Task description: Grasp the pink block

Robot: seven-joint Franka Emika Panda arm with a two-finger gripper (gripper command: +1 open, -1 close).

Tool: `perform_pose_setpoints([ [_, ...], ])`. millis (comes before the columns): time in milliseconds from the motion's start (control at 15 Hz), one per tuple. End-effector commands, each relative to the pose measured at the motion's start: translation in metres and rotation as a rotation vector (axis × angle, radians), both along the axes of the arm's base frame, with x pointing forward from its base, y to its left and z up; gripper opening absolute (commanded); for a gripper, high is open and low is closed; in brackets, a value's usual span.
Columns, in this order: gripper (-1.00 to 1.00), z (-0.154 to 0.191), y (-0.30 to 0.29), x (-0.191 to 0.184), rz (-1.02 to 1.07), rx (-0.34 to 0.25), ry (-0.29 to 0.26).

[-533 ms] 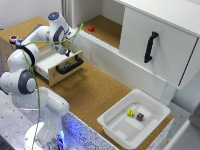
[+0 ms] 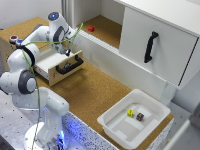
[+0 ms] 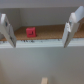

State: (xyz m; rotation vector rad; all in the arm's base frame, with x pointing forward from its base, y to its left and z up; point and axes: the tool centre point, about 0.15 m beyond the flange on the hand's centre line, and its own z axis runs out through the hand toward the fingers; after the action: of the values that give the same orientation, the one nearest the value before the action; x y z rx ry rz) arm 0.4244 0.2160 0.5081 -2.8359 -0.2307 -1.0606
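The pink block (image 2: 91,28) is a tiny reddish cube resting on the cork floor inside the open cabinet recess at the back. In the wrist view the pink block (image 3: 31,32) sits beyond a white ledge, nearer to one finger than the other. My gripper (image 2: 71,46) hovers above the open drawer, well short of the block and apart from it. In the wrist view the gripper (image 3: 39,44) is open, its fingers spread wide with nothing between them.
An open wooden drawer (image 2: 56,61) with a black handle lies below the gripper. A white bin (image 2: 117,125) at the front of the exterior view's right holds a yellow cube (image 2: 130,113) and a dark cube (image 2: 140,117). A white cabinet door (image 2: 160,55) with a black handle stands at the exterior view's right.
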Motion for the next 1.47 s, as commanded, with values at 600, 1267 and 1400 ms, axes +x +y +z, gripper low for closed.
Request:
perform_pose_setpoints([
  [600,1.00,-0.026,0.063,0.171,0.310,0.102,-0.001],
  [1267,1.00,-0.038,0.077,0.229,0.275,0.049,-0.012],
  [1400,1.00,-0.040,0.079,0.233,0.266,0.039,-0.016],
])
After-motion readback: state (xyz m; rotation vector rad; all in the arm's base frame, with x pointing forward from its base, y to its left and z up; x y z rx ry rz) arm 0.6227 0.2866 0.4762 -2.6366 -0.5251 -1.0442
